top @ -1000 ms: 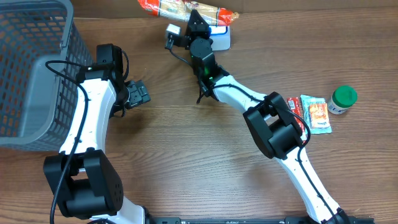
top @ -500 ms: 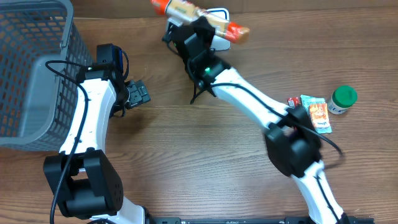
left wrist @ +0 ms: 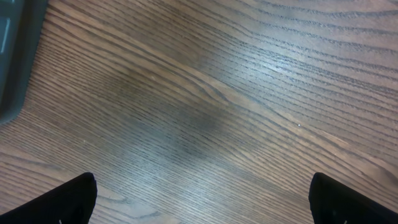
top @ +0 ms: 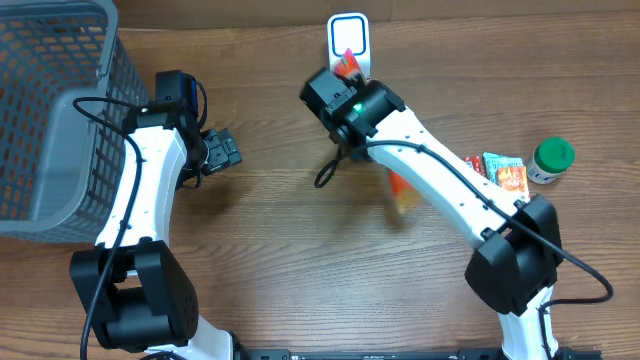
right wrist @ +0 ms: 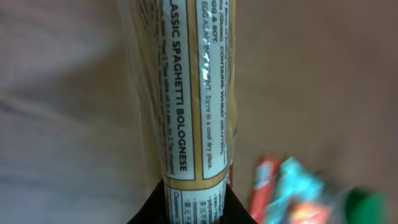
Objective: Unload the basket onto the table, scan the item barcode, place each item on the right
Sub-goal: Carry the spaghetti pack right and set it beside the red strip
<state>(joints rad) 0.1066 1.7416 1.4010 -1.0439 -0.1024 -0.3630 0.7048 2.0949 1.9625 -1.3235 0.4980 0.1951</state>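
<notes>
Likely sachets [top: 508, 183] near spaghetti pack [right wrist: 186, 93].

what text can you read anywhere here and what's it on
"LASSIC SPAGHETTI BOLOGNESE": pasta packet, first letter cut off
"CONTAINS WHEAT (GLUTEN)": same packet
"Store in a cool dry place.": same packet
Other packet print, sachets, jar: too small or blurred

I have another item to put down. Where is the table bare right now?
The widest bare wood lies at the near side, between the left arm and the right arm. A smaller patch lies at the back, between the scanner and the green-lidded jar. Crowded: the sachets beside that jar; the basket fills the left.
</notes>
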